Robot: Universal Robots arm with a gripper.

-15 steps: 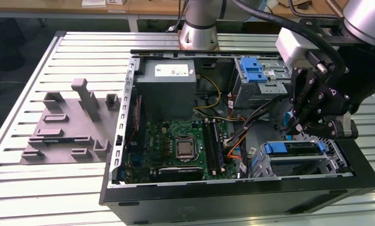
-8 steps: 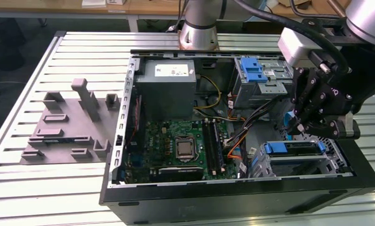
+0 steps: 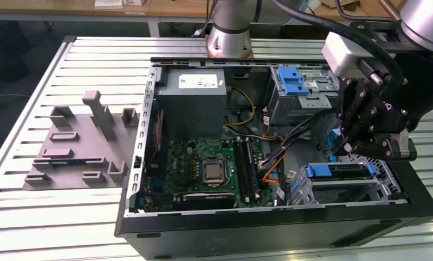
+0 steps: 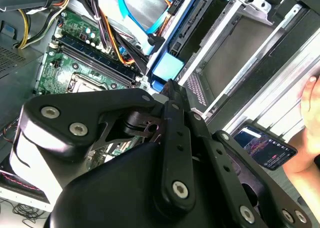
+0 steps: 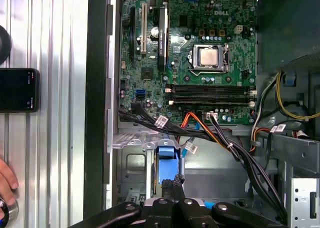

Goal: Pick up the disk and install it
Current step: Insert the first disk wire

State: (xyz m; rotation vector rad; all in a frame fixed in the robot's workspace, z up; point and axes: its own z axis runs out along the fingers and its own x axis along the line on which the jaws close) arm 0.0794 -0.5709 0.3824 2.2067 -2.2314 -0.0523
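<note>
Pincer: black pincer (image 3: 345,145) hovers over the case's drive bays; grip state unclear
Disk: silver, blue-bracketed disk (image 3: 338,171) seated in the bay just below, long axis across

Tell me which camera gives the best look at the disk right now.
The exterior view: the disk sits in the drive cage, its blue bracket and top face clear, the tool above it. The first wrist view shows its blue end; the second wrist view an oblique blue edge.
</note>
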